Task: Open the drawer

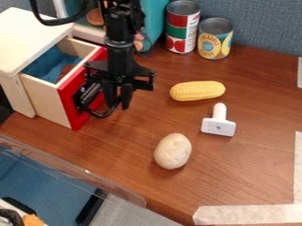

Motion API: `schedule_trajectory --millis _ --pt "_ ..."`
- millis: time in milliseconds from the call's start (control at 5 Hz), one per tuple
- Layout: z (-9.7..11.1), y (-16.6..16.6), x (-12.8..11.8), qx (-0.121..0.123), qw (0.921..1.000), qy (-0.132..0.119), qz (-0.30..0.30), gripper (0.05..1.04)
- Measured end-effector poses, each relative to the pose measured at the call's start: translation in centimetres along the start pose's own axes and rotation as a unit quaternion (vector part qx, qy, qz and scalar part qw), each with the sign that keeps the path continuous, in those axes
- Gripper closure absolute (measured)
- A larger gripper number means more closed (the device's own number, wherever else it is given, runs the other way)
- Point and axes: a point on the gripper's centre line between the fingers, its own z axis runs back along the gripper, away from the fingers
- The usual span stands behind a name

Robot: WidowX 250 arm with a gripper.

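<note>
Blk arm (pixel 120 37) vert., gripper (pixel 118 105) pointing dn, fingers (pixel 126 95) apart

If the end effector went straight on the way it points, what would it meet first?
Probably the wooden tabletop: the end effector points down beside the red drawer front. It might catch the black handle first; depth there is unclear.

Print shows on the labels of the two cans at the back of the table. The taller can (pixel 182 27) has a red and green label with pictures of tomatoes low on it and a white panel (pixel 191 31) of small print down its right side, too small to read. The shorter can (pixel 214 39) beside it has a yellow label (pixel 213 46) with dark, curved lettering around a round picture.
</note>
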Motion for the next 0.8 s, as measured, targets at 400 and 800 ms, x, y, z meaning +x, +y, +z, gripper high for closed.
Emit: schedule_trajectory --millis 400,800 --pt "0.1 -1.6 -1.3 -0.002 0.9999 0.004 -0.010 0.840" --pt "0.4 -2.4 -1.0 -0.007 0.9999 0.010 0.010 0.840"
